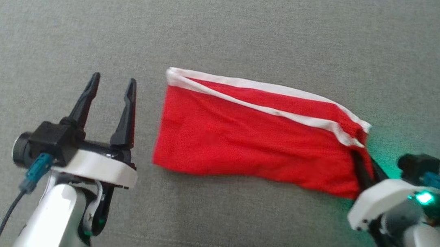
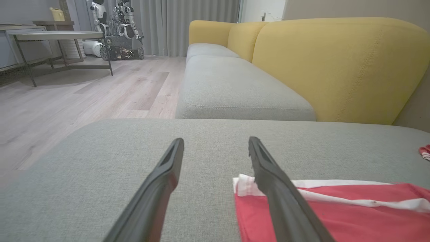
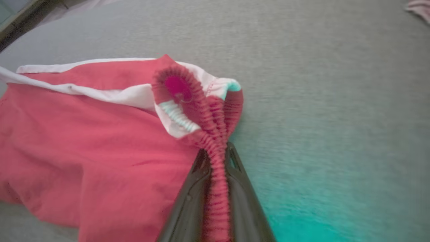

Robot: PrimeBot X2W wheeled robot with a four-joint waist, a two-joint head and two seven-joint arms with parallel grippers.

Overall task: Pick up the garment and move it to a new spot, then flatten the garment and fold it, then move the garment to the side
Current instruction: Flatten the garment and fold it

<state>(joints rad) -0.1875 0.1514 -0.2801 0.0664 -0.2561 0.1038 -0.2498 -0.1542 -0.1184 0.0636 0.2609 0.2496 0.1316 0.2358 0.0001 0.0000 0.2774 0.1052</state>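
Grey cushion [image 1: 230, 26], yellow backrest [image 2: 336, 67], wooden floor [image 2: 84, 97], round table [image 2: 57, 35].

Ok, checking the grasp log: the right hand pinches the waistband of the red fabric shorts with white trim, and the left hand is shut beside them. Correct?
Not quite: the left hand is open wide, as the left wrist view shows. The right hand does pinch the waistband of the red fabric shorts with white trim.

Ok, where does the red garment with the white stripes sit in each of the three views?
Head view: garment at centre, lying lengthwise left to right.
Left wrist view: garment at lower right, partly behind one finger of the left gripper.
Right wrist view: garment across the left half, waistband pinched in the right gripper.
Shared landmark: its white stripes, over the grey cushion.
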